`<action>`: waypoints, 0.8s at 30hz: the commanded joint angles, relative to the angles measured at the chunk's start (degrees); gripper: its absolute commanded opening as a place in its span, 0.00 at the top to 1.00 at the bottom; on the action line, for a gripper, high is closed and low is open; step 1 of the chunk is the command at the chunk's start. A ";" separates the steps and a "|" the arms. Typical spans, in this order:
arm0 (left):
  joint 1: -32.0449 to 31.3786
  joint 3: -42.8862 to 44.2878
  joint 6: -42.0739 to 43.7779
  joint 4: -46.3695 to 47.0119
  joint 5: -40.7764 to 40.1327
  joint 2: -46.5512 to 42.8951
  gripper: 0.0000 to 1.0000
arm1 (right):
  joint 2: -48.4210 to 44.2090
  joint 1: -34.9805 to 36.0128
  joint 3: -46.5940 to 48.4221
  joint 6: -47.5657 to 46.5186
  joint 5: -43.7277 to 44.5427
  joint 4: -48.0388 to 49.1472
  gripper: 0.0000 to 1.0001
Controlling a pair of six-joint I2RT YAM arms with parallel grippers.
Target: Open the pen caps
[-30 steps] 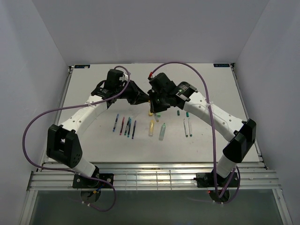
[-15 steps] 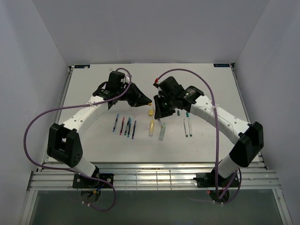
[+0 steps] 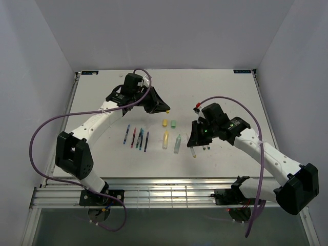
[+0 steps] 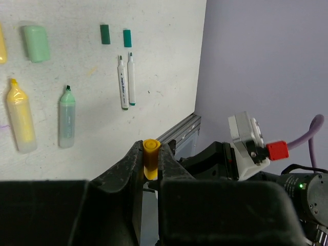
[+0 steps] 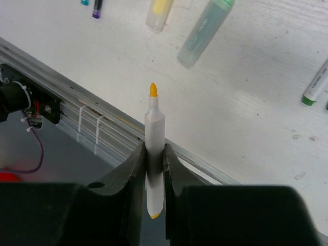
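small yellow plastic cap [image 4: 150, 152] off, pinched in my left gripper [image 4: 149, 163] above white table [image 3: 230, 92] | slim white yellow-tipped pen [image 5: 154, 128] clamped in right gripper [image 5: 154, 156] over table | yellow highlighter [image 4: 20, 123], pale-green highlighter [image 4: 67, 123], two white green-tipped markers [image 4: 127, 82] lie uncapped | slim dark pens [image 3: 136, 137] look capped, I judge them left to do

The white table [image 3: 230, 97] bears slim dark pens [image 3: 140, 138], a yellow highlighter [image 3: 165, 139], a green highlighter [image 3: 177, 144], loose caps [image 3: 173, 123].

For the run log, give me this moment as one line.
left gripper: shut on yellow cap | right gripper: shut on white pen, yellow tip bare | state: cap off pen
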 commanded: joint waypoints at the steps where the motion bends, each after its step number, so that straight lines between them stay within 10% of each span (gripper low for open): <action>1: -2.39 2.54 1.97 -0.86 -0.61 0.69 1.00 | -0.69 -2.55 -4.04 1.03 0.50 4.56 0.92; 24: -3.62 -5.37 3.73 -0.95 3.08 -4.40 1.00 | 24.18 -8.45 -1.60 -6.78 15.89 9.92 0.92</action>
